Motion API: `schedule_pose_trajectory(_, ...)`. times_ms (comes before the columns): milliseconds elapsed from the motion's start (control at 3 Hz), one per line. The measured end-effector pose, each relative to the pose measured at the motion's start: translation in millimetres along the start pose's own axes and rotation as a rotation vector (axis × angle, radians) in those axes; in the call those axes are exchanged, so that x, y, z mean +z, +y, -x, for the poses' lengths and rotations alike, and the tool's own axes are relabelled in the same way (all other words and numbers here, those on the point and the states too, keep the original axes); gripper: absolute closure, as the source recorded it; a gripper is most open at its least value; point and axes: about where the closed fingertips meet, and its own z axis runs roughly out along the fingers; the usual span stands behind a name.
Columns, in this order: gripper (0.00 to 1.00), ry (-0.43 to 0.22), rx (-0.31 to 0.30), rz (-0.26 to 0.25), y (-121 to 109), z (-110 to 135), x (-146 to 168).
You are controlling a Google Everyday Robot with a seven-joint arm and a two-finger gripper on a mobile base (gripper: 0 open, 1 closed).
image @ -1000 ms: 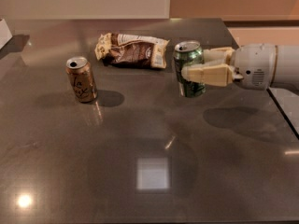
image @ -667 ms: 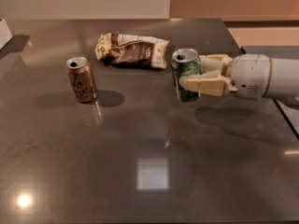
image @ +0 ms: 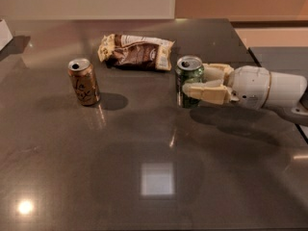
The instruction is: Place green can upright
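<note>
Two cans on the dark counter, Dana, and the green can is the one in play, right of centre, just in front of the right end of the snack bag.

Got it, Mel. Small drink can, green body with darker mottled markings, silver rim and lid on top, the opening showing as a dark spot.

And the gripper comes in from the right on a white arm. Its cream jaws are clamped on the green can, one finger lying across the front of the body, the other reaching behind.

Any lettering on it?

Nothing I can read. The dark marks on the green body do not resolve into words.

How's it sitting?

Upright. Long axis vertical, lid to the ceiling, base down at the counter, though whether it actually touches I cannot tell.

And the neighbours?

The brown-gold can stands upright well to the left, with a dark script scrawl I can't make out. The snack bag lies flat, brown and cream, with a pale label panel at its right end, and its print is unreadable too.
</note>
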Motion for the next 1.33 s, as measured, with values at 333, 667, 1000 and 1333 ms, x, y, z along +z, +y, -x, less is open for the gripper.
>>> schedule_pose_trajectory(333, 1.0, -0.037, 0.022, -0.004, -6, -10, 2)
schedule_pose_trajectory(667, 1.0, -0.061, 0.025, -0.007, -9, -17, 4)
schedule_pose_trajectory(1000, 1.0, -0.074, 0.031, -0.008, -12, -23, 5)
schedule_pose_trajectory(1333, 1.0, -0.074, 0.031, -0.008, -12, -23, 5)
